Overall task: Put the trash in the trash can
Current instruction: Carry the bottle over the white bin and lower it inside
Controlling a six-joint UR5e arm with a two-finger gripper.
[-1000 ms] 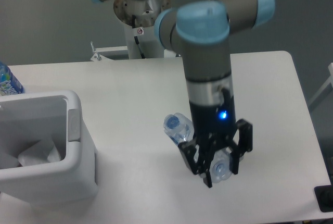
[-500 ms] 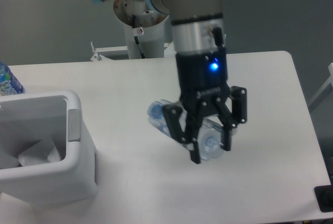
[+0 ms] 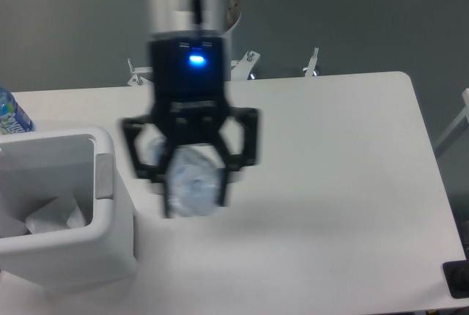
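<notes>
1. Camera view: the gripper (image 3: 192, 187) has swung left from mid-table over the last half second and now hangs raised beside the trash can (image 3: 111, 216), blurred by motion.
2. Its fingers are clamped on the clear bluish bottle (image 3: 192, 182), which has left the table (image 3: 352, 183) with it and hangs off the surface between them.
3. A blue light glows on the gripper body; no writing there can be read.
4. At the far left edge stands a bottle with a blue-and-white label (image 3: 10, 116); its print is too small to read.
5. Inside the trash can lies the crumpled white wrapper (image 3: 55, 217).
</notes>
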